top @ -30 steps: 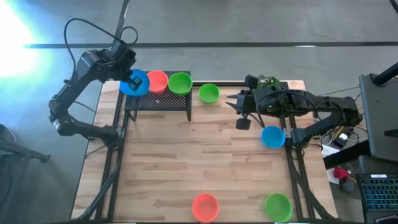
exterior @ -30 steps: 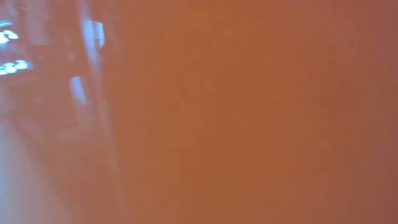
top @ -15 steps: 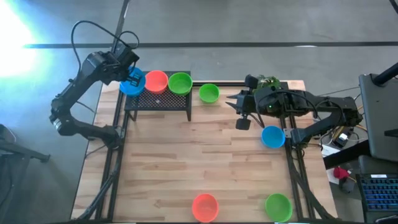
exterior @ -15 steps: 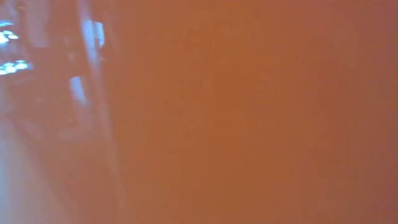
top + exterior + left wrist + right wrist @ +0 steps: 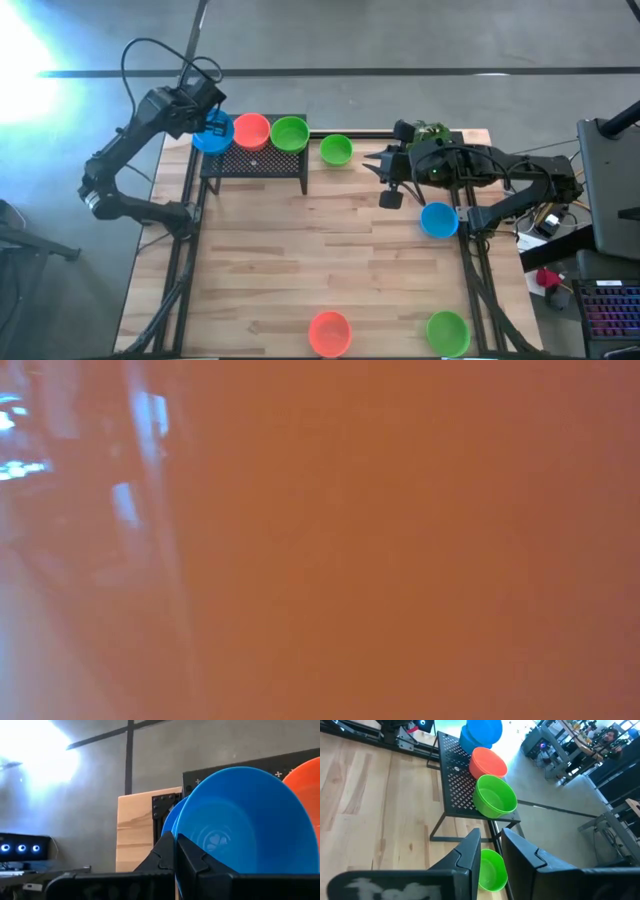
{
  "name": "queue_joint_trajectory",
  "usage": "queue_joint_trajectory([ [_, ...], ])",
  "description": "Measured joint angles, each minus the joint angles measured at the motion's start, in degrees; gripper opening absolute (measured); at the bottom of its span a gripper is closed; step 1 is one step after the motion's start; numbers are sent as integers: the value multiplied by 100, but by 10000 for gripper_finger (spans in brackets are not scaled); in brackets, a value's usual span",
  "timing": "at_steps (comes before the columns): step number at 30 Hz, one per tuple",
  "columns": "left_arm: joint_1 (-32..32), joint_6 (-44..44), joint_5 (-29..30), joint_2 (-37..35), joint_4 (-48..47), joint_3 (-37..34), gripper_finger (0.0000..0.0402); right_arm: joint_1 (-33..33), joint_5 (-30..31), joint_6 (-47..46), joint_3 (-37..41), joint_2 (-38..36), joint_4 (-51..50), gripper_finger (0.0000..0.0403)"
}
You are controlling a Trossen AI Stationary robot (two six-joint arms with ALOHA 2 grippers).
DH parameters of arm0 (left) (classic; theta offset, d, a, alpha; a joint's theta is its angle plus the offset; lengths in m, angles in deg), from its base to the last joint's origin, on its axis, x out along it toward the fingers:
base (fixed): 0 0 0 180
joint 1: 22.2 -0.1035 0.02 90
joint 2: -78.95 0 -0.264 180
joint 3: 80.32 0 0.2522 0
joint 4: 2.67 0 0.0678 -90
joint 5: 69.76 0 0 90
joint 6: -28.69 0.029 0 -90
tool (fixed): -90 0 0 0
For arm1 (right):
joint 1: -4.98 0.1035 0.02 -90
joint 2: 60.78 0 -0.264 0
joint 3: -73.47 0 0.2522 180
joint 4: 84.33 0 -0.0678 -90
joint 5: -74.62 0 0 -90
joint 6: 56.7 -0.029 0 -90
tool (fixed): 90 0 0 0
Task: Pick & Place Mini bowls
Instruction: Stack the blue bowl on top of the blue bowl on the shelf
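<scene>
Both arms are dark, nearly black, built of slim tubular links joined by chunkier rounded joint housings. The left arm (image 5: 125,150) carries a thin black cable that arcs in a loose loop above its upper link and wrist. The right arm (image 5: 500,175) has a bulkier, boxier wrist section with a cluster of cables trailing near its base. The left gripper (image 5: 175,852) ends in two flat, angular black fingers with bevelled tips. The right gripper (image 5: 491,855) has matching black fingers (image 5: 470,852), wedge-shaped with hard edges, rising from a wide matte black crossbar.
</scene>
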Motion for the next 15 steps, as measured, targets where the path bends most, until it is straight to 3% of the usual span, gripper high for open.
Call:
queue_joint_trajectory([
  [15, -84, -307, 2, 0, 47, -329, 4, 0, 0, 20, 0, 2, -2, 74],
])
